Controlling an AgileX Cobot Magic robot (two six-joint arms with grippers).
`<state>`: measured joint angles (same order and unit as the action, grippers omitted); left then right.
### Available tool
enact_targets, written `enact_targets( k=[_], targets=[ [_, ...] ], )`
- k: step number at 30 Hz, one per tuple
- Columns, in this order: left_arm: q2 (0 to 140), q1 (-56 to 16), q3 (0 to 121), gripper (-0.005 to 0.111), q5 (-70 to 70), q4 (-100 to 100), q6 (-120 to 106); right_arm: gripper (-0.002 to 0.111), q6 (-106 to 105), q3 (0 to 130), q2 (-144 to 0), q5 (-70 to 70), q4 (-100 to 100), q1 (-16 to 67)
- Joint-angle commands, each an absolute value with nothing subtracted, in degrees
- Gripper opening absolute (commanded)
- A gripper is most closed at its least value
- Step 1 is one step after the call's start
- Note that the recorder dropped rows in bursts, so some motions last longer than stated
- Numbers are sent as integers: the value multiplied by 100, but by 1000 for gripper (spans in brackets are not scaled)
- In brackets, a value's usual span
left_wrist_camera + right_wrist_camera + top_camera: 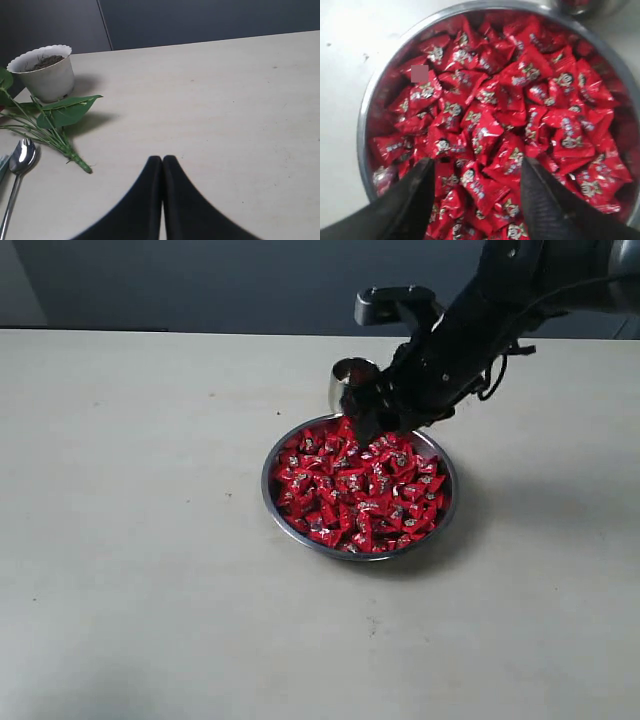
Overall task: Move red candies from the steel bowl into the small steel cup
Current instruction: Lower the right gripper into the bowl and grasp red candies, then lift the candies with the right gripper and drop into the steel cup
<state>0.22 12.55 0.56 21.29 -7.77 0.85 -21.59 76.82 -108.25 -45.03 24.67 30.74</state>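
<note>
Left gripper [161,161]: fingers pressed together, empty, above bare table [240,125]. Only left wrist view shows one white pot [47,77], one leafy sprig [64,111], one spoon [23,154]. Cup [348,380]: one, just behind bowl [267,483] far rim. Bowl: one, mid-table. Candies [350,490]: heap filling bowl, too many to count. Right gripper [477,172]: fingers part open, holding nothing, tips low over heap, candies lying between them. Exterior view does not show that gap; right wrist view does.

Shiny steel bowl [266,483]; glossy candies [360,490] (crinkled foil).
</note>
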Motion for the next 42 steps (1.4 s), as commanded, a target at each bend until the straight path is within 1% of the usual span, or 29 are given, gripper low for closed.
enact_targets(
  k=[1,7,16,18,19,21,22,23,24,32,35,38,42],
  targets=[
    [0,1249,22,0,2097,-757,107,50,-2347,7297,-10799,-3862,2615,3433],
    [0,1249,22,0,2097,-757,107,50,-2347,7297,-11218,-3274,2611,3541],
    [0,1249,22,0,2097,-757,107,50,-2337,7355,-11808,-2887,2622,3541],
    [0,1249,22,0,2097,-757,107,48,-2337,7355,-11906,-2829,2670,3541],
    [0,1249,22,0,2097,-757,107,43,-2337,7355,-11951,-2818,2723,3541],
    [0,1249,22,0,2097,-757,107,29,-2337,7355,-11976,-2828,2766,3541],
    [0,1249,22,0,2097,-757,107,12,-2337,7355,-11946,-2868,2766,3541],
    [0,1249,22,0,2097,-757,107,2,-2337,7355,-11902,-2884,2766,3541],
    [0,1249,22,0,2097,-757,107,0,-2322,7355,-11781,-2909,2766,3541],
    [0,1249,22,0,2097,-741,107,0,-2294,7355,-11019,-3143,2265,3541],
    [0,1249,22,0,2097,-741,107,0,-2226,7415,-10640,-2852,1943,3531],
    [0,1249,22,0,2097,-741,107,0,-2200,7981,-10704,-2841,1756,3425],
    [0,1249,22,0,2097,-741,107,0,-2097,8833,-11208,-3017,1814,3124]
  ],
)
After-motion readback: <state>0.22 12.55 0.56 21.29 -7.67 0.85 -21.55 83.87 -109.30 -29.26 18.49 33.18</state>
